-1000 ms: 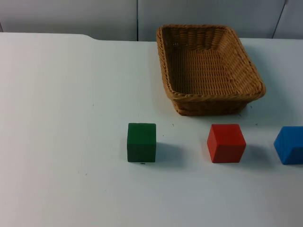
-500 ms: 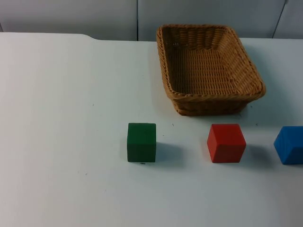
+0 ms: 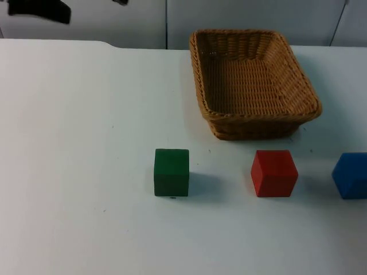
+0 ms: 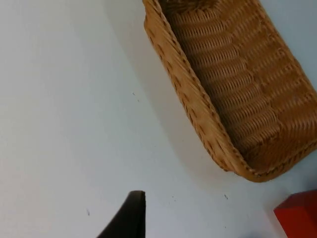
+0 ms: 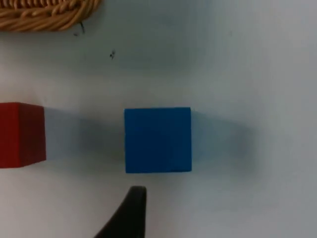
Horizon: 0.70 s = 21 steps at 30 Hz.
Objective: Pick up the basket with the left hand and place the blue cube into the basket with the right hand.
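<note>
- Sitting on the white table [image 3: 74, 114], upper right of centre in the top view, is the wicker basket [image 3: 252, 80] — empty, flat on the surface, nothing gripping it.
- Left arm [image 3: 40, 10] pokes in at the upper left corner of the top frame, well apart from the basket; a dark shape, w/ the grey wall [image 3: 229, 17] behind.
- Left gripper [image 4: 130, 215]: one black fingertip over bare table, basket rim [image 4: 198, 109] near it, not touching. The pincer is wide open; holding nothing I can see.
- Blue cube [image 3: 351, 175] at the right edge of the top frame, on the table, untouched.
- Right gripper [image 5: 130, 213] hovers just beside the blue cube [image 5: 157, 140]; fingertip apart from it. Opening: can't tell.
- Red cube [image 3: 274, 173] sits btw green cube [image 3: 171, 172] and blue, all in one row below the basket.
</note>
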Each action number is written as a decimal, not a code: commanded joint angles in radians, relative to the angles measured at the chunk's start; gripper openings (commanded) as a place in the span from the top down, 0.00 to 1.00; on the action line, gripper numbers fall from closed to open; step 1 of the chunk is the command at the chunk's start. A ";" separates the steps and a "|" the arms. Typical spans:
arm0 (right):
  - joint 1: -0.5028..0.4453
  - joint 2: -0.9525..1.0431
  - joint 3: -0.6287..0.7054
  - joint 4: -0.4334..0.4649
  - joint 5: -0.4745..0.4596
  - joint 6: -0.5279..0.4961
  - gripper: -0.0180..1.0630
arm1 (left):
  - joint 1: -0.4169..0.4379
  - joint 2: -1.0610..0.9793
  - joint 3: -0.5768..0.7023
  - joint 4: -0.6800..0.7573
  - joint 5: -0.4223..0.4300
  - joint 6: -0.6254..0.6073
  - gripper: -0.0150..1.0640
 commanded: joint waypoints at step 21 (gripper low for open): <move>-0.005 0.032 -0.010 0.023 -0.008 -0.025 0.05 | -0.205 0.556 -0.501 -0.033 0.061 -0.087 0.01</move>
